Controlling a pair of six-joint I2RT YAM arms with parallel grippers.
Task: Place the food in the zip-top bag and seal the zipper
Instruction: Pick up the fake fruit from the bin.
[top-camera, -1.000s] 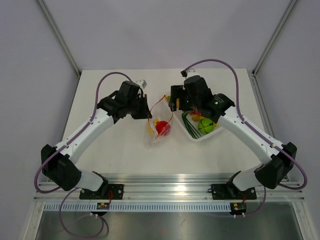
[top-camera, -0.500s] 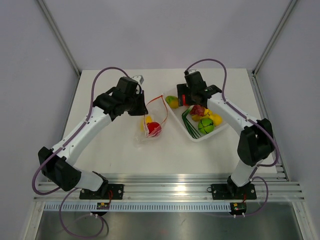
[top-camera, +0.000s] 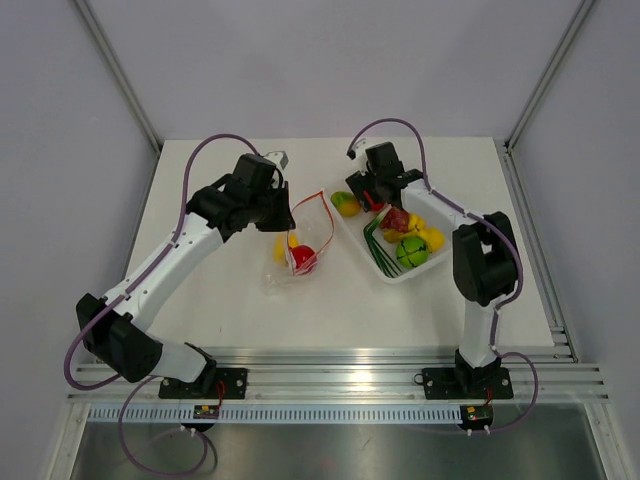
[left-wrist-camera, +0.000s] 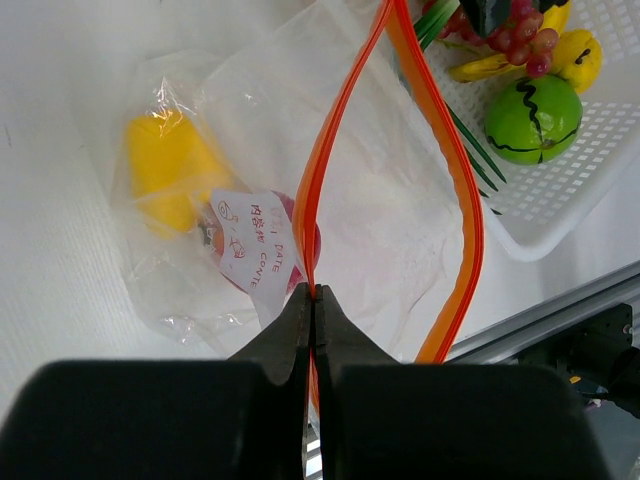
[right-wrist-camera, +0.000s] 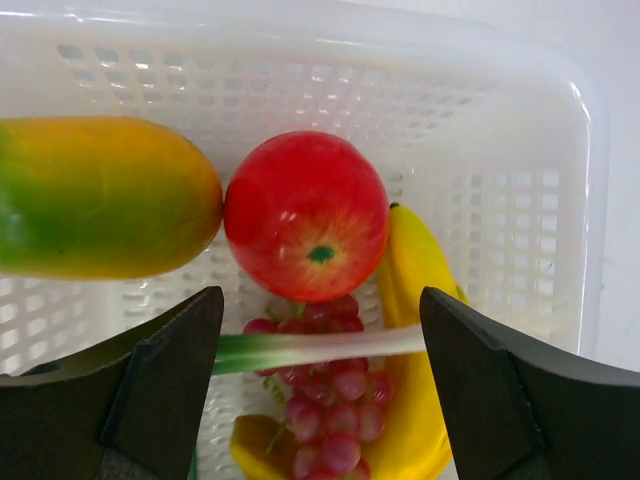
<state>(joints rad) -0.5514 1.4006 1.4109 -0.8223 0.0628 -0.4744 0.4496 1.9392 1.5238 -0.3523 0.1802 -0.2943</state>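
The zip-top bag (top-camera: 297, 252) lies left of the tray with a yellow pepper (left-wrist-camera: 170, 165) and a red round fruit (left-wrist-camera: 303, 243) inside. Its mouth gapes, the orange-red zipper (left-wrist-camera: 340, 130) spread in a loop. My left gripper (left-wrist-camera: 313, 292) is shut on one side of that zipper, holding the mouth up. My right gripper (right-wrist-camera: 320, 300) hangs open over the tray's far end, nothing between its fingers. Below it lie a red round fruit (right-wrist-camera: 305, 215), the mango (right-wrist-camera: 100, 195), the banana (right-wrist-camera: 415, 290), grapes (right-wrist-camera: 335, 400) and a green stalk (right-wrist-camera: 300, 348). A green round fruit (top-camera: 410, 251) lies nearer.
The white perforated tray (top-camera: 390, 276) sits right of the bag, its near corner pointing toward the arm bases. A white label (left-wrist-camera: 250, 240) is stuck on the bag. The table's near edge with its metal rail (top-camera: 340, 360) lies beyond the bag's mouth in the left wrist view.
My right arm has come down lower over the tray, and its jaws have spread wider. The left gripper and bag have shifted slightly left.
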